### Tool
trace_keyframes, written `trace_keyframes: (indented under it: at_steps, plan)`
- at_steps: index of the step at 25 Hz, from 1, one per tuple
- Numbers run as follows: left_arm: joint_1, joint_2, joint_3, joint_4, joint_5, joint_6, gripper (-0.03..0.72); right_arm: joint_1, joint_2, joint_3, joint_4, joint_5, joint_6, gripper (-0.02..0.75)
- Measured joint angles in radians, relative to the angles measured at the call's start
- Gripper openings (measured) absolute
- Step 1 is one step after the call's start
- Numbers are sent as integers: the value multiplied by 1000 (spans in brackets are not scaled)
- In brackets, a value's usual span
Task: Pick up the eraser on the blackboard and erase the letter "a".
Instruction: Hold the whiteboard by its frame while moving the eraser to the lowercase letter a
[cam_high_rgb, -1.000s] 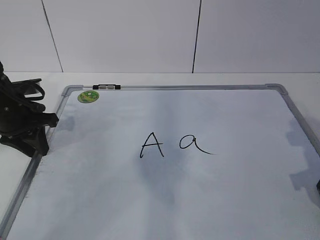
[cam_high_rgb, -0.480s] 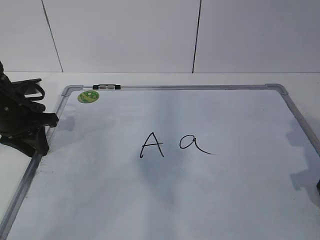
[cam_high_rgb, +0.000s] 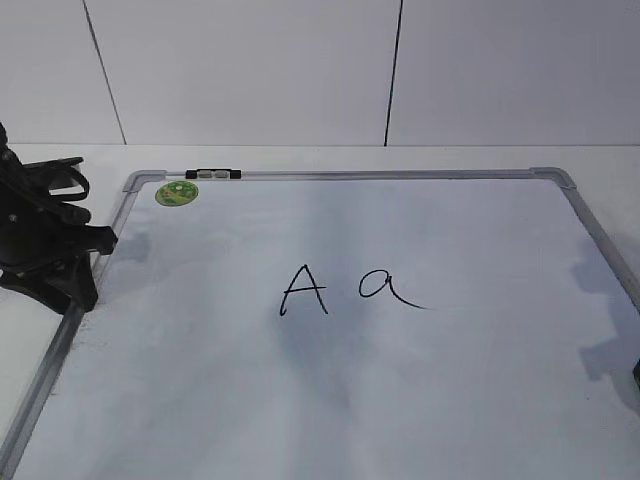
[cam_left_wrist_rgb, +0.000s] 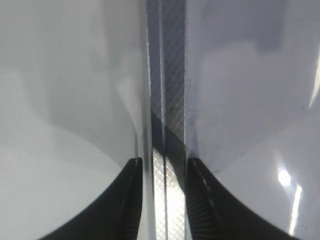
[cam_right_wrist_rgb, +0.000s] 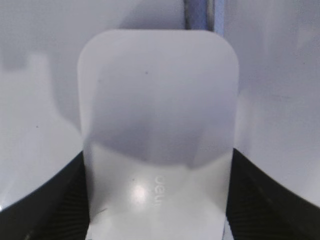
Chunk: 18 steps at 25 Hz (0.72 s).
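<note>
The blackboard (cam_high_rgb: 450, 400) lies flat, a white board in a grey frame. The small letter "a" (cam_high_rgb: 388, 287) is written near its middle, right of a capital "A" (cam_high_rgb: 304, 290). The white eraser (cam_right_wrist_rgb: 157, 125) fills the right wrist view, and my right gripper (cam_right_wrist_rgb: 158, 167) is shut on its two long sides. In the exterior view only a dark sliver at the right edge shows of that gripper. My left gripper (cam_left_wrist_rgb: 164, 162) is shut on the board's grey frame rail (cam_left_wrist_rgb: 167, 100), at the left edge (cam_high_rgb: 78, 292) in the exterior view.
A round green sticker (cam_high_rgb: 176, 193) sits in the board's far left corner, and a black-and-white clip (cam_high_rgb: 213, 174) is on the far frame rail. A white wall rises behind the table. A piece of frame rail (cam_right_wrist_rgb: 200, 12) shows beyond the eraser.
</note>
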Motion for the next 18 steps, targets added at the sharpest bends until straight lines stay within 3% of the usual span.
trace_keyframes:
  at_steps: [8,14,18]
  plan:
    - [0,0,0,10,0,0,215,0,-13,0,-6,4,0,538]
    - [-2,0,-2,8,2,0,130,0,-25,0,-8,13,0,538]
    - [-2,0,-4,8,4,-5,122,0,-25,-2,-8,18,0,538]
